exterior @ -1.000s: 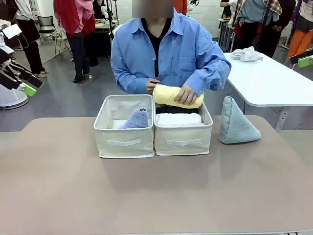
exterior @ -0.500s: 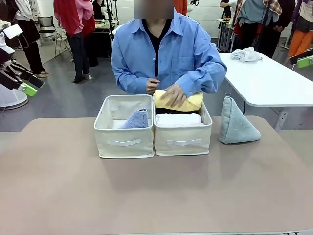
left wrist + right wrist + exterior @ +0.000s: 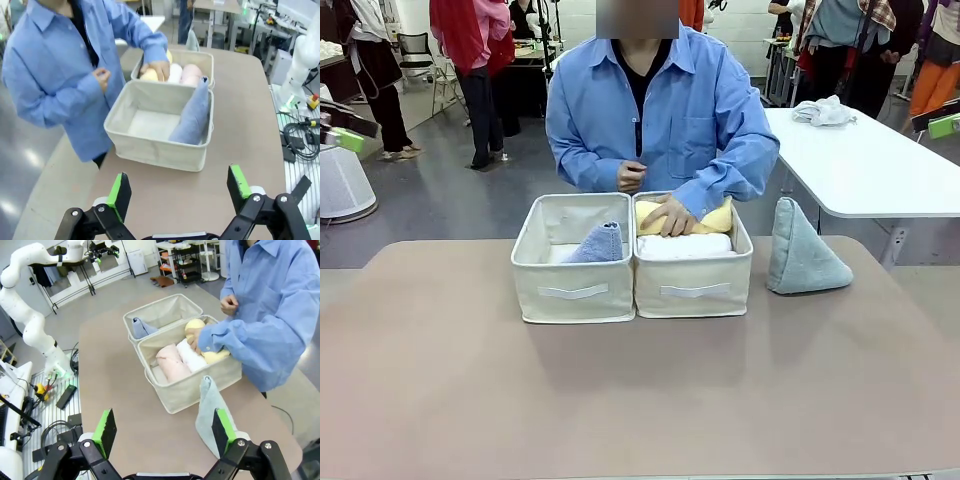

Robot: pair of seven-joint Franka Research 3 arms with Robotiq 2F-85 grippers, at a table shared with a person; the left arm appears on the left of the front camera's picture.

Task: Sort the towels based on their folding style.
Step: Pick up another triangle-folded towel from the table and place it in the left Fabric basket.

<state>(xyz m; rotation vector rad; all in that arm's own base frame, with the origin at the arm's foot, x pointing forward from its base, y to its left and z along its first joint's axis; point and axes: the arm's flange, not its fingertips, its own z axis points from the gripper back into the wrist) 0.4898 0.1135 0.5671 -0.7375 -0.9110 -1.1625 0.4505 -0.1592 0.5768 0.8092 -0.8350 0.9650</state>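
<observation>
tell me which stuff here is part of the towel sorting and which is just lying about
Job: yellow roll, white roll, pink roll, blue cone, grey-green cone, left bin, right bin.

Lying about: white cloth heap on the far white table.

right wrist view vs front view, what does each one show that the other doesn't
Right wrist view: the pink towel in the bin with the rolls, and the open right gripper. Front view: the cloth heap on the white side table. Both: the person's hand on the yellow towel, the blue cone in the other bin, the grey-green cone on the table.
</observation>
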